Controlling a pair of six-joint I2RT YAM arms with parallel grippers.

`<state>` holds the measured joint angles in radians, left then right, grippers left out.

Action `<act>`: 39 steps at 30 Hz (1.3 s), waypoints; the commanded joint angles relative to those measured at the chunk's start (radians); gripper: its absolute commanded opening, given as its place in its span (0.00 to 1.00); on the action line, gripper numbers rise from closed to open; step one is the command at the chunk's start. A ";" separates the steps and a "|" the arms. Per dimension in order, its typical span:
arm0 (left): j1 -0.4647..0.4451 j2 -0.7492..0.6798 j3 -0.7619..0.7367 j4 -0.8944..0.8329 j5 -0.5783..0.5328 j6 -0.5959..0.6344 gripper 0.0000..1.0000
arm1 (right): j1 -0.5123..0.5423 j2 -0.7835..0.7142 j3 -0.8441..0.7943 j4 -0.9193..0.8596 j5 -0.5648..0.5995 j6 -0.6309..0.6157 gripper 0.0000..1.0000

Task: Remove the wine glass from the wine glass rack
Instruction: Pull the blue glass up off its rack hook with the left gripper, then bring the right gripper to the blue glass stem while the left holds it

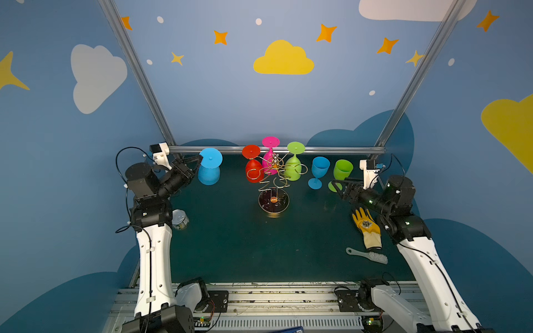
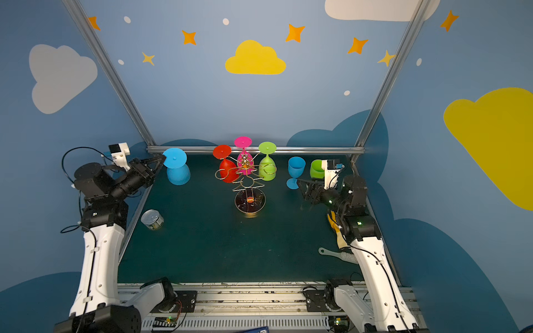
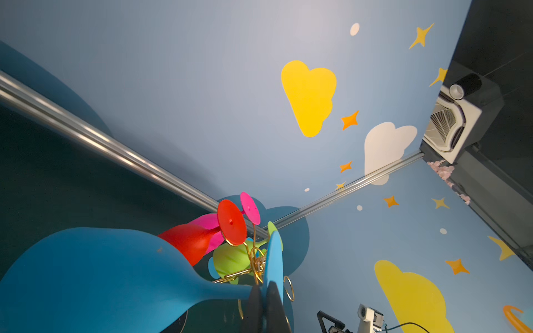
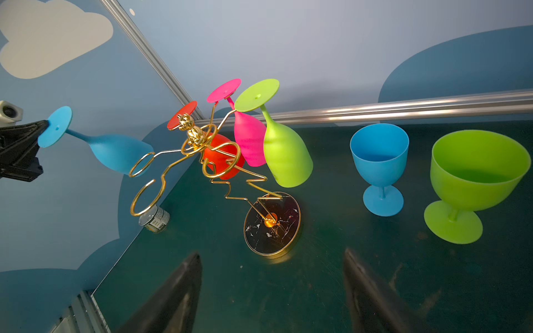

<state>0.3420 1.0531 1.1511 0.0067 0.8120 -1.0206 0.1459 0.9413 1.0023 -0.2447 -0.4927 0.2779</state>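
Note:
The gold wire wine glass rack point(image 1: 274, 176) point(image 2: 248, 180) point(image 4: 196, 144) stands mid-table on its round dark base point(image 1: 273, 201). Red point(image 1: 253, 170), pink point(image 1: 269, 161) and green point(image 1: 294, 170) glasses hang upside down from its arms. A blue wine glass point(image 1: 209, 174) point(image 2: 178, 174) point(image 3: 101, 274) point(image 4: 115, 152) is off to the left, apart from the rack, foot up. My left gripper point(image 1: 200, 158) point(image 2: 162, 158) point(image 3: 264, 288) is shut on its foot disc. My right gripper point(image 1: 336, 188) point(image 2: 300, 187) point(image 4: 271, 259) stands open and empty, high over the table, to the right of the rack.
An upright blue goblet point(image 1: 318, 173) and a green goblet point(image 1: 341, 171) stand at the back right, close to my right gripper. A yellow glove point(image 1: 367, 227) and a brush point(image 1: 369, 255) lie on the right. A tin can point(image 1: 180, 219) lies by the left arm. A metal rail point(image 1: 331, 150) bounds the back.

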 commanded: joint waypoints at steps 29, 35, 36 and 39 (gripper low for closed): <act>-0.311 0.208 0.322 0.492 0.252 -0.441 0.04 | 0.303 0.115 0.209 0.264 -0.086 -0.386 0.79; -0.395 0.264 0.349 0.525 0.272 -0.484 0.04 | 0.388 0.174 0.260 0.258 -0.101 -0.522 0.81; -0.410 0.276 0.355 0.531 0.277 -0.497 0.04 | 0.404 0.186 0.269 0.258 -0.092 -0.542 0.82; -0.445 0.301 0.362 0.529 0.285 -0.504 0.04 | 0.436 0.214 0.282 0.281 -0.065 -0.577 0.83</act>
<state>-0.0818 1.3373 1.4902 0.4885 1.0744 -1.5005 0.5606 1.1400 1.2503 -0.0006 -0.5766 -0.2268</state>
